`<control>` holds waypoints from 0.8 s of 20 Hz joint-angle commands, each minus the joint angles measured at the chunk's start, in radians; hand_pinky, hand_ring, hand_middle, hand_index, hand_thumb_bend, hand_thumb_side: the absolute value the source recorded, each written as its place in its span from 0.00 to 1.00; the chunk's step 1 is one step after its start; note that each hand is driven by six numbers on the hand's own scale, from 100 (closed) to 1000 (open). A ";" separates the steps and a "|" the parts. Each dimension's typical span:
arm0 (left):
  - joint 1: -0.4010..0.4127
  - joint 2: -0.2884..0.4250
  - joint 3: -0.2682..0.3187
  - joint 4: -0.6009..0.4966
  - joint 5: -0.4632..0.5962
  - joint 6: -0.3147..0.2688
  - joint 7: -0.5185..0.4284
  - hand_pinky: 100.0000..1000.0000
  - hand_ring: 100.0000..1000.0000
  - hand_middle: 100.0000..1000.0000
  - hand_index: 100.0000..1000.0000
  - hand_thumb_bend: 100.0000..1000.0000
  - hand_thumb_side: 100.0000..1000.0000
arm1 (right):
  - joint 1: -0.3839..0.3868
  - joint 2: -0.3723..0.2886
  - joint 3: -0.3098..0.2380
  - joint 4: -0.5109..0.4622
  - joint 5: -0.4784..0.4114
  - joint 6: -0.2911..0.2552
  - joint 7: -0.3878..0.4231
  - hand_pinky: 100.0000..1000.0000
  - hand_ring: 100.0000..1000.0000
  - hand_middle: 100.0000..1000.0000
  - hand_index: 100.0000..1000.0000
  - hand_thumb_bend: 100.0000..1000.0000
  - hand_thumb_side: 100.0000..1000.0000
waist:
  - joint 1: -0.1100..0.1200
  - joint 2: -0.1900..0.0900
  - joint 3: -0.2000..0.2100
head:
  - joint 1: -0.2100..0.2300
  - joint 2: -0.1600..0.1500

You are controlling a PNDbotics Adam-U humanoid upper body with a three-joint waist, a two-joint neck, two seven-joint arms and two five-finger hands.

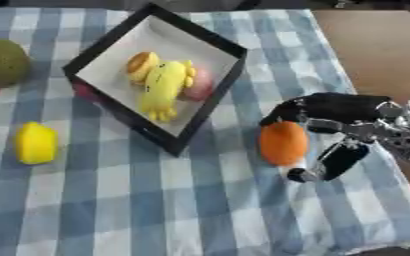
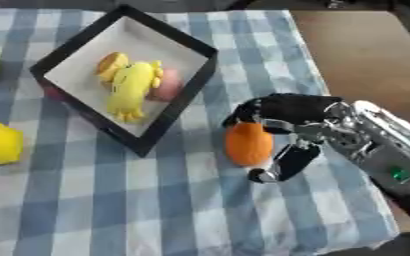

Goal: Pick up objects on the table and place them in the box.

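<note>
One black robot right hand [image 1: 340, 122] is curling its fingers and thumb round a smooth orange oval fruit [image 1: 284, 143], just right of the black-walled, white-floored box [image 1: 210, 36]. Inside are lying a yellow soft toy [image 1: 162, 88], an orange bun [image 1: 142, 65] and a pink ball [image 1: 200, 84]. Out on the blue-checked worktop [image 1: 200, 200] are sitting a yellow lemon [image 1: 36, 143] and a green round fruit [image 1: 3, 62].

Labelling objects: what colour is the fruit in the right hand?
Orange fruit, best in the left eye view.
</note>
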 commanded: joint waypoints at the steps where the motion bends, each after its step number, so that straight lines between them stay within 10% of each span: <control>1: -0.002 0.019 0.000 -0.009 -0.002 -0.001 -0.005 0.86 1.00 1.00 0.87 0.00 0.88 | 0.000 -0.024 -0.017 -0.017 0.035 0.009 0.003 0.89 0.89 0.79 0.90 0.38 0.19 | 0.018 -0.018 -0.002 | -0.005 -0.002; 16: 0.001 0.016 -0.007 -0.008 0.000 0.001 -0.013 0.86 1.00 1.00 0.87 0.00 0.88 | 0.006 -0.030 0.003 -0.017 0.147 0.065 -0.036 0.83 0.82 0.75 0.85 0.28 0.00 | 0.023 -0.013 -0.001 | -0.024 -0.002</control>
